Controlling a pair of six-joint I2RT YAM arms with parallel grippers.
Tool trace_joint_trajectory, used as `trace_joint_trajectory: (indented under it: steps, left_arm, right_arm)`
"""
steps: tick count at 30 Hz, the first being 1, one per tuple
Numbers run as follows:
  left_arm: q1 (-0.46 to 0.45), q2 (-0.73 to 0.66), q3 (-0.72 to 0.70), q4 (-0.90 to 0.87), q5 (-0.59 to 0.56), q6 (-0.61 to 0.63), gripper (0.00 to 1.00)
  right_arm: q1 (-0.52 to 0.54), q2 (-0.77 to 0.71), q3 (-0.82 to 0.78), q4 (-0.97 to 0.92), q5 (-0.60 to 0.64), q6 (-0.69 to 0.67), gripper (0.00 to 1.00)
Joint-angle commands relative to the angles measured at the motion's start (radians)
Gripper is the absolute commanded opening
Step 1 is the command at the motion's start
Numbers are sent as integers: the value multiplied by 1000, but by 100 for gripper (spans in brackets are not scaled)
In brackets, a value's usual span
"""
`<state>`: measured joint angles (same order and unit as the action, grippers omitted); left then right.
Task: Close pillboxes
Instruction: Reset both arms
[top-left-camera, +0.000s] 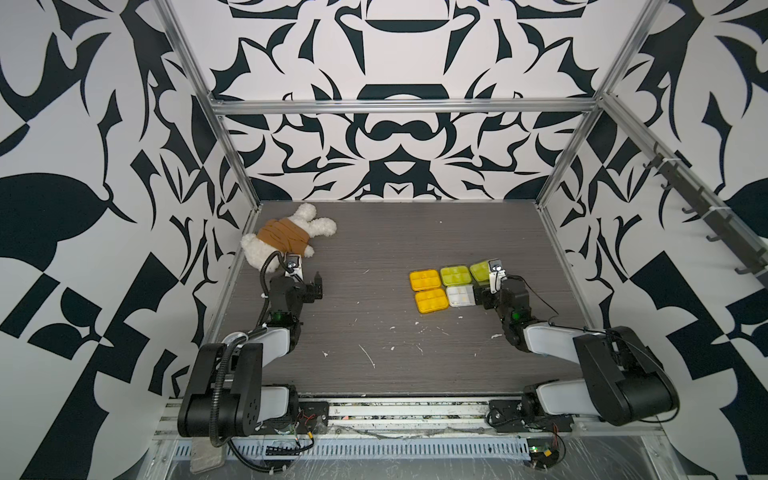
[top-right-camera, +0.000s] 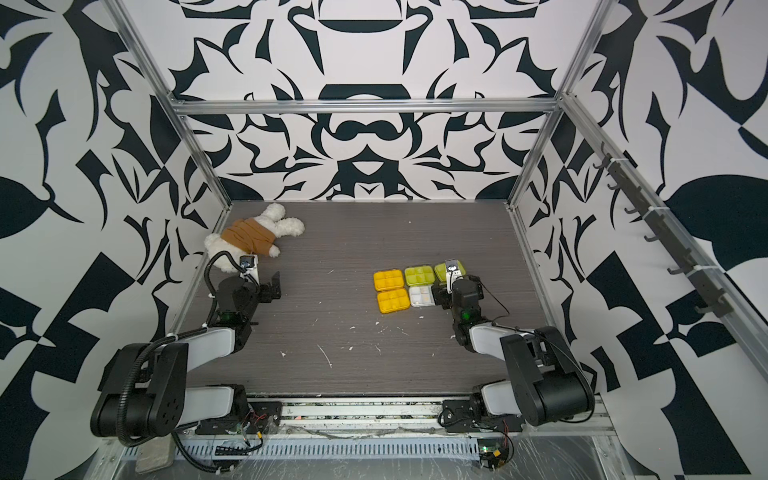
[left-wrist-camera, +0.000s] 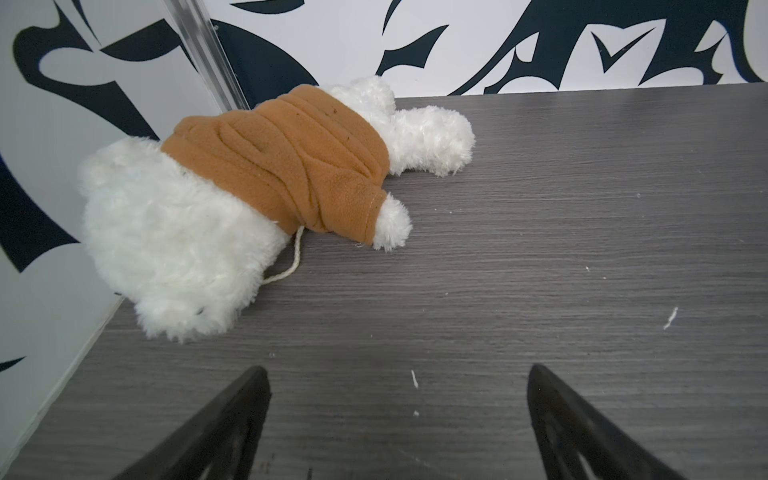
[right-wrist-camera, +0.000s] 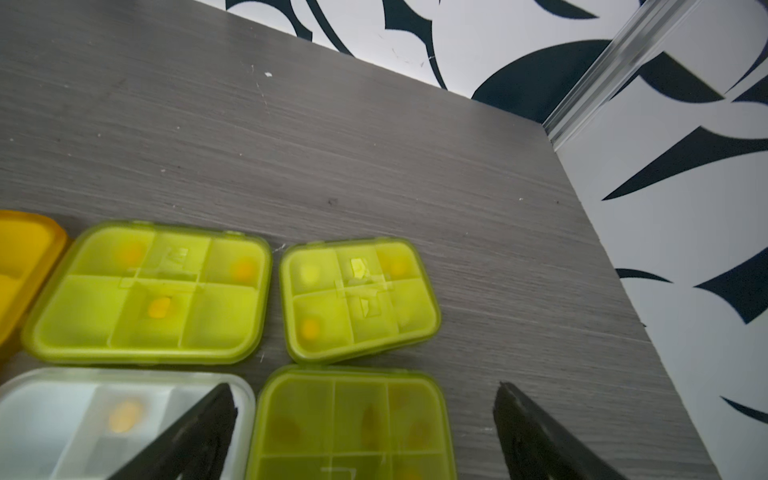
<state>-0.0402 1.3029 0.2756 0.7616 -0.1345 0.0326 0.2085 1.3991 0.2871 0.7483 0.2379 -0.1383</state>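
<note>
Several pillboxes lie grouped right of the table's middle, all with lids down. In both top views I see two amber ones (top-left-camera: 424, 279) (top-left-camera: 431, 301), a yellow-green one (top-left-camera: 456, 275), a clear one (top-left-camera: 460, 296) and another yellow-green one (top-left-camera: 478, 272) partly behind the wrist camera. My right gripper (top-left-camera: 483, 297) (right-wrist-camera: 365, 399) is open over a third yellow-green box (right-wrist-camera: 353, 428), one finger above the clear box (right-wrist-camera: 83, 424). Beyond it lie two yellow-green boxes (right-wrist-camera: 145, 291) (right-wrist-camera: 359, 299), the second slightly askew. My left gripper (top-left-camera: 318, 284) (left-wrist-camera: 399, 372) stands open and empty at the left.
A white plush animal in a brown garment (top-left-camera: 286, 239) (left-wrist-camera: 249, 187) lies in the back left corner, just beyond my left gripper. Patterned walls with aluminium posts (right-wrist-camera: 623, 62) enclose the grey wood-grain table (top-left-camera: 374, 332). Small white flecks dot its surface.
</note>
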Motion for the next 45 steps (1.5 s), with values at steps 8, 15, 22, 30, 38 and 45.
trace_joint_trajectory:
  steps: [8, 15, 22, 30, 38, 45]
  left_arm:
    - [2, 141, -13, 251, 46, -61, 99]
    - [2, 234, 96, 112, 65, -61, 99]
    - [0, 257, 98, 153, 80, -43, 99]
    - [0, 261, 93, 166, 78, -43, 99]
    - [0, 260, 93, 166, 78, -43, 99]
    - [0, 260, 93, 166, 78, -43, 99]
  right_arm:
    - [-6, 195, -29, 423, 79, 42, 99]
    - [-67, 162, 59, 198, 74, 130, 100]
    - [-85, 161, 58, 200, 63, 140, 100]
    - [-85, 163, 57, 200, 64, 138, 99]
    - [-84, 164, 59, 198, 64, 138, 100]
    - [-85, 165, 60, 197, 64, 138, 100]
